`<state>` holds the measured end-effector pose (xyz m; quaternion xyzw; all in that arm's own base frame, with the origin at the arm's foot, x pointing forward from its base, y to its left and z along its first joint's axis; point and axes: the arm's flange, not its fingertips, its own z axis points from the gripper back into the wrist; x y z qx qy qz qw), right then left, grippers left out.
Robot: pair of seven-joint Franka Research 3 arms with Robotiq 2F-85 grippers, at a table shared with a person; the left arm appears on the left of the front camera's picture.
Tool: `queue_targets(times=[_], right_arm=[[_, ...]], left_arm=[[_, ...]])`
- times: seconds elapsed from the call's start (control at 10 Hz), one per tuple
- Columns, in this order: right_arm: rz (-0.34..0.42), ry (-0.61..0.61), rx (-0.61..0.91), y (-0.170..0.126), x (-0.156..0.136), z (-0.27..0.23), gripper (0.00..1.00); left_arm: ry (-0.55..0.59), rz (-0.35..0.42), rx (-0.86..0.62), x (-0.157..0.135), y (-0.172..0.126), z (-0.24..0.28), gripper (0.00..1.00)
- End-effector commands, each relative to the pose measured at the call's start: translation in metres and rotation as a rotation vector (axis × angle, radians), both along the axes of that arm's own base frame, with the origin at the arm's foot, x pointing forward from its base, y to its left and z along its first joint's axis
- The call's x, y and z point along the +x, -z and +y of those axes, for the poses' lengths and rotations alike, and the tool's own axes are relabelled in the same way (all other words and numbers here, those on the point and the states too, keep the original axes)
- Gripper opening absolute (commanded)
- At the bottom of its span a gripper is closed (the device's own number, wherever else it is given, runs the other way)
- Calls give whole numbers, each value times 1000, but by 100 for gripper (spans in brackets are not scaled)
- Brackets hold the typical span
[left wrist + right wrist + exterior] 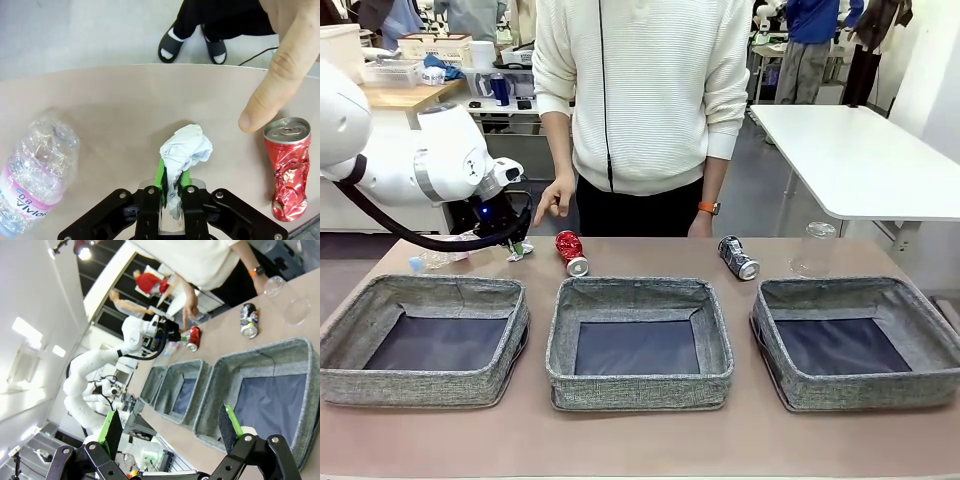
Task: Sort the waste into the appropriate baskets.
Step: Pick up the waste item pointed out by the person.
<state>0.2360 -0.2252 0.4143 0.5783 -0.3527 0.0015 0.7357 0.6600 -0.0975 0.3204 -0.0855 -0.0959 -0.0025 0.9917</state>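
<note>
Though unclear from front, left hand (173,179) pinches paper wad (186,146); right hand (170,414) gapes.

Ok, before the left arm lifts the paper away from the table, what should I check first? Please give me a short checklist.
1. Left jaws shut on the paper wad: ok, it is pinched between the green pads.
2. Person's hand away from the wad: not ok, one finger points down close beside it.
3. Red can and bottle apart from the wad: ok, neither touches it.
4. Grip firm enough for lifting: cannot tell.
5. Baskets ready: ok, all three stand open with dark bottoms showing.
6. Right jaws out of the way: ok, open, holding nothing, far from the wad.
</note>
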Motion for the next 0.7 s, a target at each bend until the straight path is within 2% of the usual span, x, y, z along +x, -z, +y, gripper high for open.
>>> queue_targets(times=[0.0,0.1,0.2,0.3,0.4,0.6], right_arm=[[-36,6,3,-1,3,-1,100],[-36,6,3,-1,3,-1,100],[-36,6,3,-1,3,-1,100],[-36,6,3,-1,3,-1,100],[-36,6,3,-1,3,-1,100],[-36,6,3,-1,3,-1,100]], left_arm=[[-11,46,8,-13,-4,1,0],[-46,59,29,-27,-20,-1,0],[-17,-12,17,-53,-49,-3,0],[-14,10,-2,-88,-87,-8,0],[-42,55,-41,-139,-129,-15,0],[43,51,-11,-221,-173,-15,0]])
